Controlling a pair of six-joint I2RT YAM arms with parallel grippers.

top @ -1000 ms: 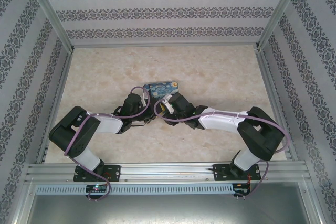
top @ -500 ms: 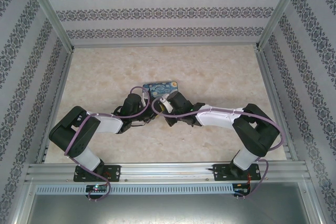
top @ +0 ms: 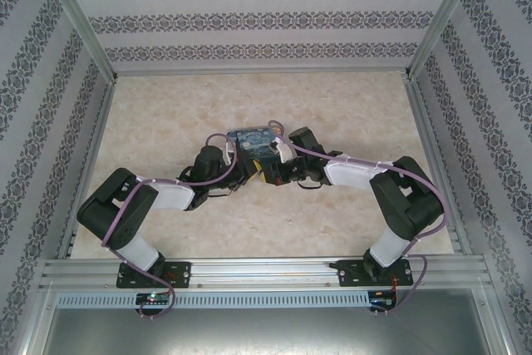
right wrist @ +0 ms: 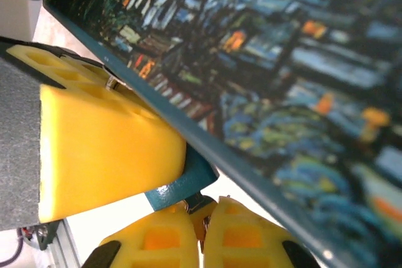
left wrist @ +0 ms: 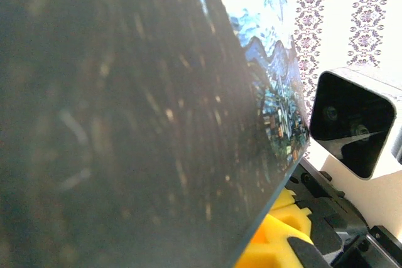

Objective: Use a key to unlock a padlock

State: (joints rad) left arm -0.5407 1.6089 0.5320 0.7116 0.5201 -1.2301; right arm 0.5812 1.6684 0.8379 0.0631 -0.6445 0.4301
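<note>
Padlock (top: 252, 140): near the middle of the worktop (top: 357, 114), a little toward its far edge, caught between the two claws. Tilted, with the printed night-sky face up and a dark side turned hard against the left wrist camera.
Left claw (top: 238, 157): clamped on the padlock body, with one yellow pad (right wrist: 107, 149) pressed to the block's dark edge in the right wrist view. Probably acting as a vice, to stop any twisting under the key's push.
Right claw (right wrist: 202, 216): pads pinched nearly together, gripping the key by its head.
Key (right wrist: 182, 181): small dark and brass-coloured piece at the tips of the right claw's pads. Hidden blade, so no telling whether seated in the keyhole or merely resting against the rim.
Reason for the crowding: keyhole edge offered straight to the key hand, keeping the approach short and the line easy to hold.
Step in hand: by the look of it, insertion or the start of the turn.
Next need: a gentle push along the blade's line, then a twist against the left claw's grip.
Risk: a tiny head in soft pads, likely to slip or roll under any sideways force.
</note>
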